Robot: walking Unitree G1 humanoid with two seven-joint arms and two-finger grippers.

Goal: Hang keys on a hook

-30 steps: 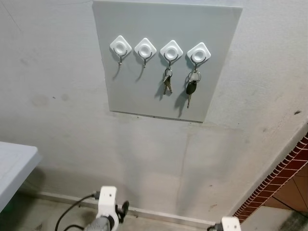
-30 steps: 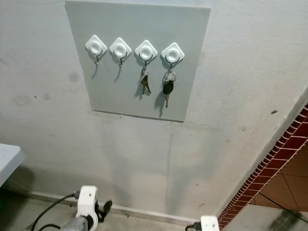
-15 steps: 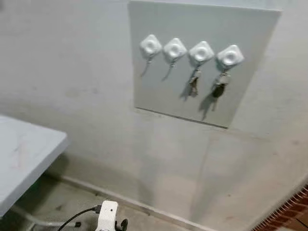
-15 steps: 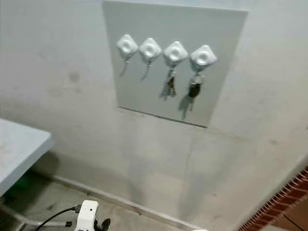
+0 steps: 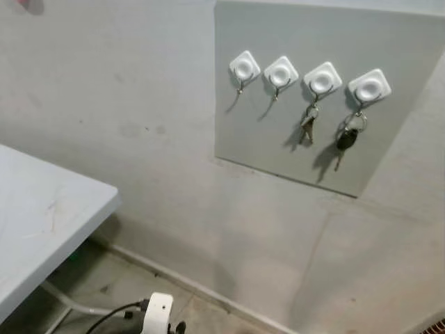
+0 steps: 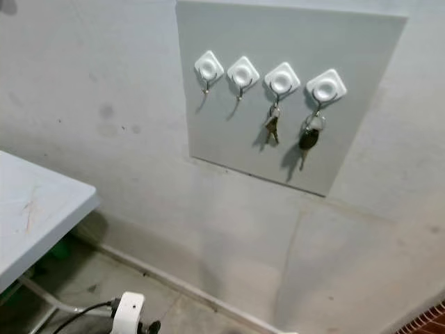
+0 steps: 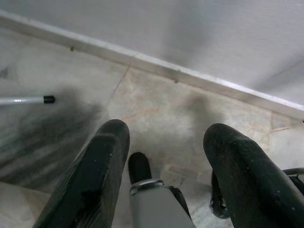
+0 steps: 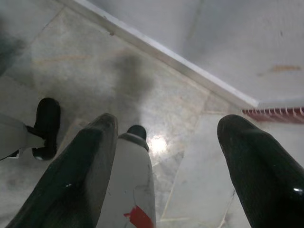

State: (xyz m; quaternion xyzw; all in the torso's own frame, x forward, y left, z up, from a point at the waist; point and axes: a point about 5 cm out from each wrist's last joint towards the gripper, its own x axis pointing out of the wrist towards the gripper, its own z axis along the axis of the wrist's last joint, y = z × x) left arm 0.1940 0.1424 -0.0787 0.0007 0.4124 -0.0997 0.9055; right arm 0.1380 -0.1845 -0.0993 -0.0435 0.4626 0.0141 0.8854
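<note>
Already hung: two key sets on the wall hooks, both grippers low and released.

Nearest, the left gripper [image 7: 164, 142] hangs over the marble floor [image 7: 156, 102], fingers spread, nothing between them; its white wrist shows at the bottom edge of the left eye view. The right gripper [image 8: 166, 130] is likewise spread and empty above the floor near the white baseboard [image 8: 190, 69]. At left of frame, a white table [image 5: 42, 223] corner. Farther, upper right, a grey board [image 5: 278, 146] on the wall carries four white hooks [image 5: 244, 67]: the two left ones bare, the third holding small keys [image 5: 306, 127], the fourth a black-headed key [image 5: 345, 140] on a ring.
</note>
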